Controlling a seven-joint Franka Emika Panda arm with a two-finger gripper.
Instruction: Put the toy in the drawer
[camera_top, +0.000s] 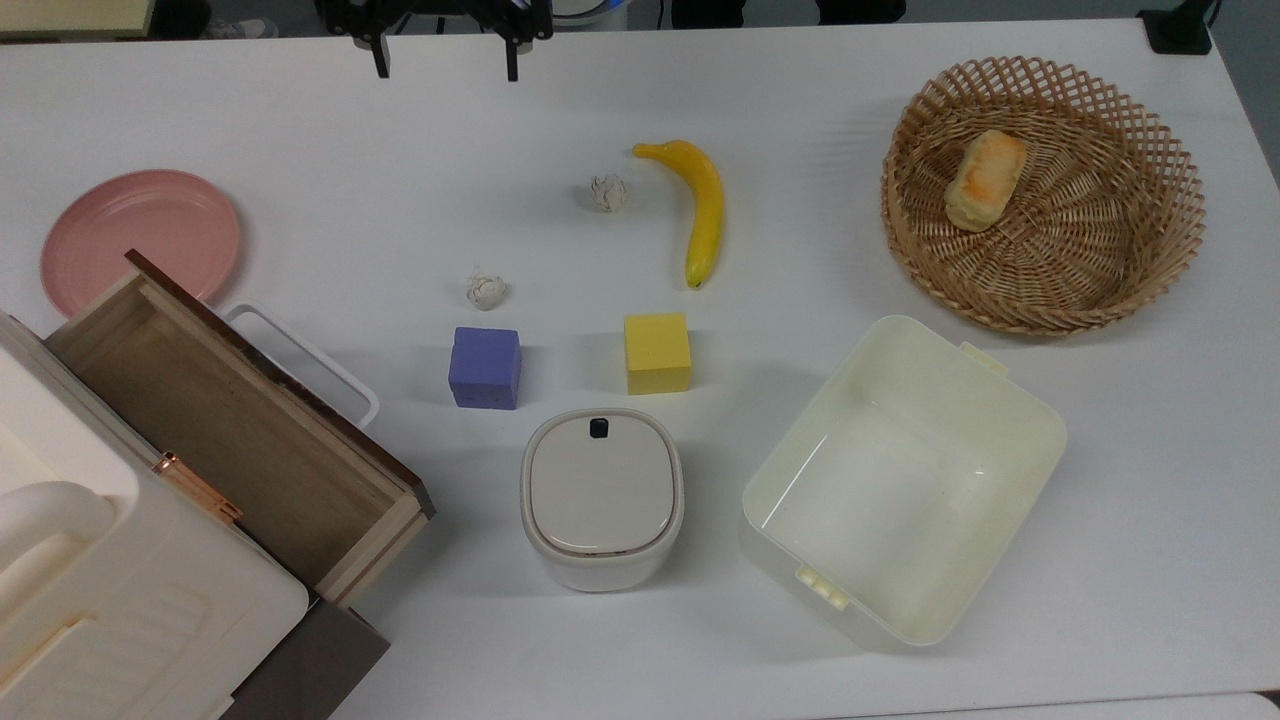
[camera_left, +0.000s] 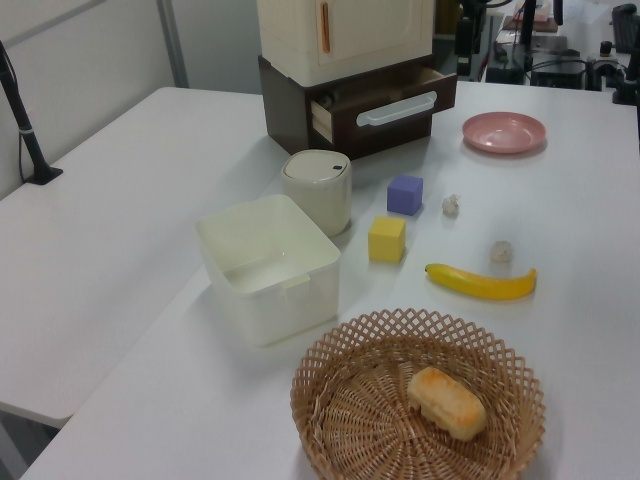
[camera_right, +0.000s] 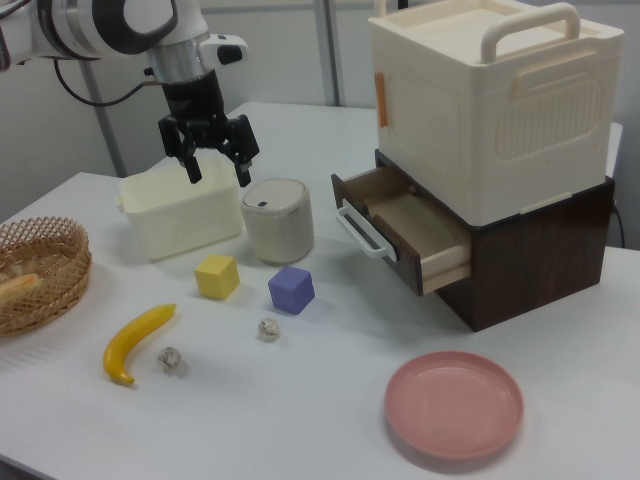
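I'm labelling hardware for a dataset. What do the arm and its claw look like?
The arm is white with rounded segments and dark joint bands. A black cable runs behind it. Its wrist section is grey, and the claw is black with two slim, pointed fingers.
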